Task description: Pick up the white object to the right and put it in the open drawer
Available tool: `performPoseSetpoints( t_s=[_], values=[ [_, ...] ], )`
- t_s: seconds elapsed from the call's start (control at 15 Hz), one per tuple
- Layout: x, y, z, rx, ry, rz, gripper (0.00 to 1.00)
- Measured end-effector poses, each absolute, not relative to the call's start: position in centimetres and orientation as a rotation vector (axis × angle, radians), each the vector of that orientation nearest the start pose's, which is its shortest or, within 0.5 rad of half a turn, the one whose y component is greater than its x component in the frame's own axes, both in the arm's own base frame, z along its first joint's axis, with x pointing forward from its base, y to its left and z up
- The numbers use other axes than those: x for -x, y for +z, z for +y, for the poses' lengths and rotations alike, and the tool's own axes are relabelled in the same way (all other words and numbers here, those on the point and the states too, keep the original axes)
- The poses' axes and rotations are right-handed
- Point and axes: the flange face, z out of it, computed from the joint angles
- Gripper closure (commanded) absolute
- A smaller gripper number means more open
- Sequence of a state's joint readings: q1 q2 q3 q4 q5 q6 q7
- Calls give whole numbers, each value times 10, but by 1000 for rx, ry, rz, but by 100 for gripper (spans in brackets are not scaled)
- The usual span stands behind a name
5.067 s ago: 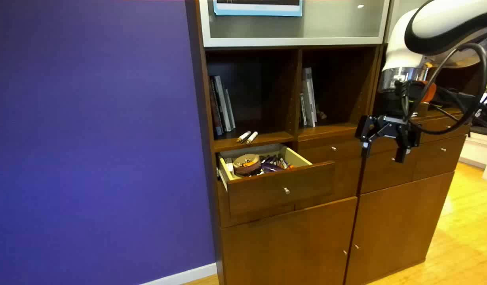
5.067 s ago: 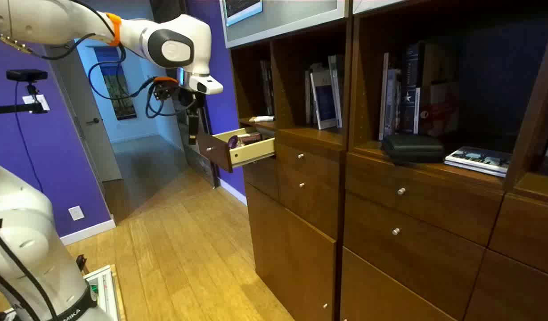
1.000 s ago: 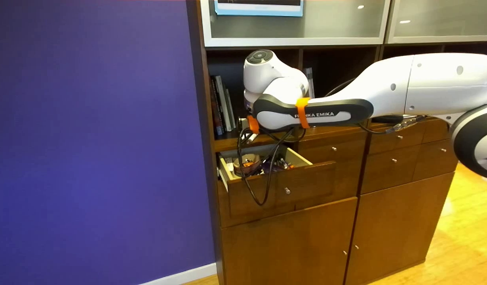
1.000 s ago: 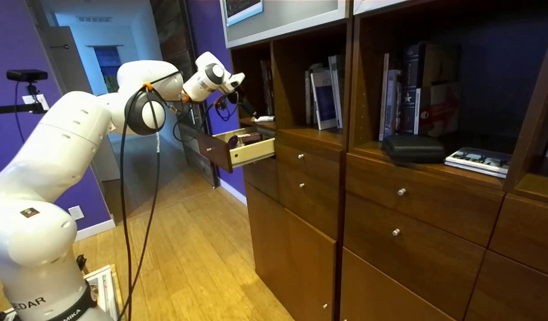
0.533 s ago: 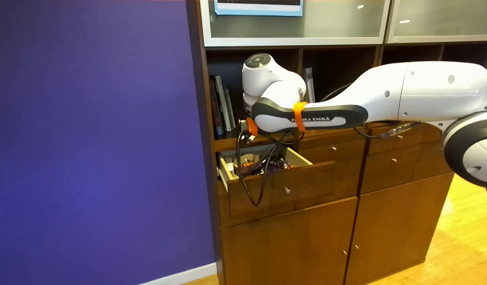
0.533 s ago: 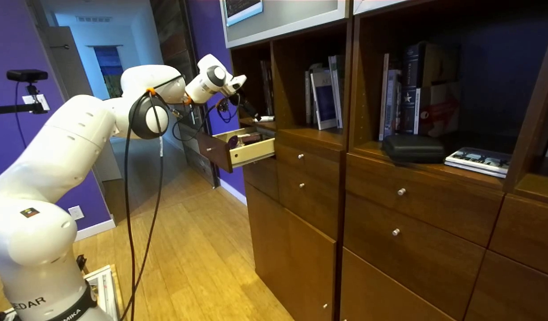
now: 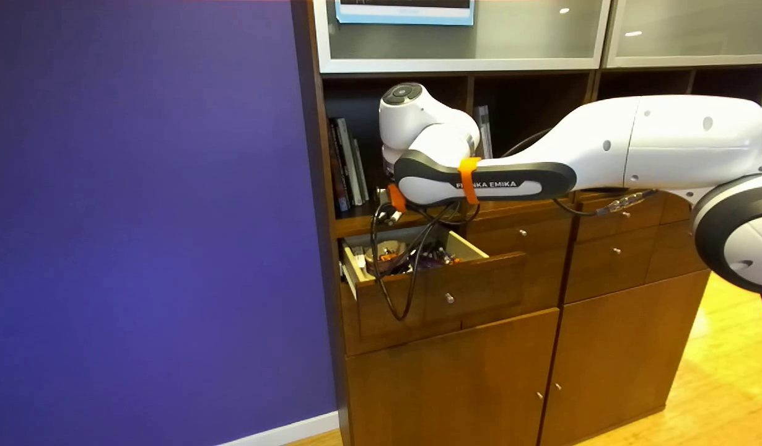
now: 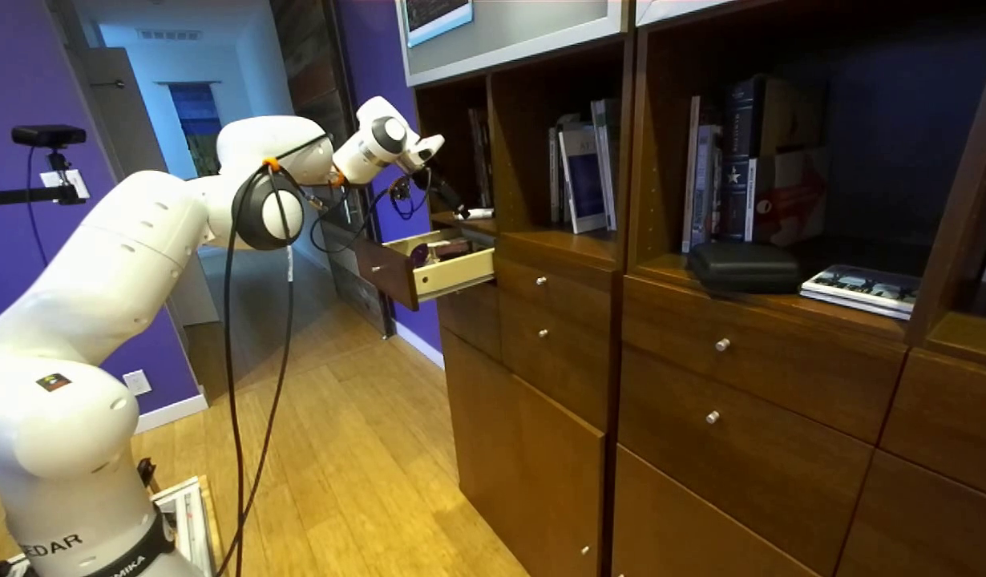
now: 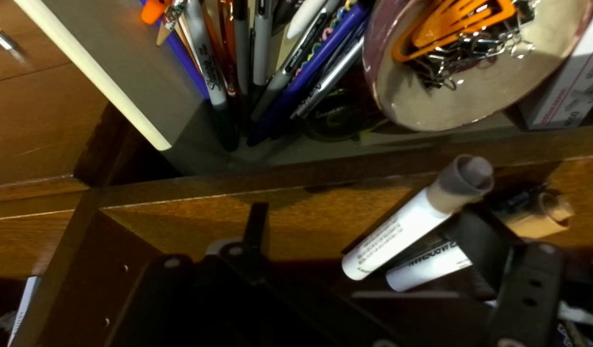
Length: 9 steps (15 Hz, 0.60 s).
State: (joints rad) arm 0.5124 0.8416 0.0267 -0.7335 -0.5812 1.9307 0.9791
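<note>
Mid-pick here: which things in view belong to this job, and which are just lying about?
For the job:
open drawer
gripper, open
grey-ended white marker, between the jaws in the wrist view, likely the target

Just lying about:
other white marker, beside it
pens and bowl, inside the drawer
books
black case

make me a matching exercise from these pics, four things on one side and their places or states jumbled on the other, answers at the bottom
1. white markers
2. round bowl
3. gripper
4. orange band

A. around the arm
B. standing open
C. on the shelf above the open drawer
D. inside the open drawer

Pairs: 1-C, 2-D, 3-B, 4-A
</note>
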Motion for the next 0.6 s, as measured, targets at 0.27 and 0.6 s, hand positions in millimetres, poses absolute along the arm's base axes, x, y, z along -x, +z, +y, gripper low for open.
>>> performPoseSetpoints(
  t_s=[0.27, 0.6],
  values=[
    [-706, 506, 364, 3114, -1017, 533, 0],
    [-709, 506, 359, 3135, -1012, 491, 16]
  ],
)
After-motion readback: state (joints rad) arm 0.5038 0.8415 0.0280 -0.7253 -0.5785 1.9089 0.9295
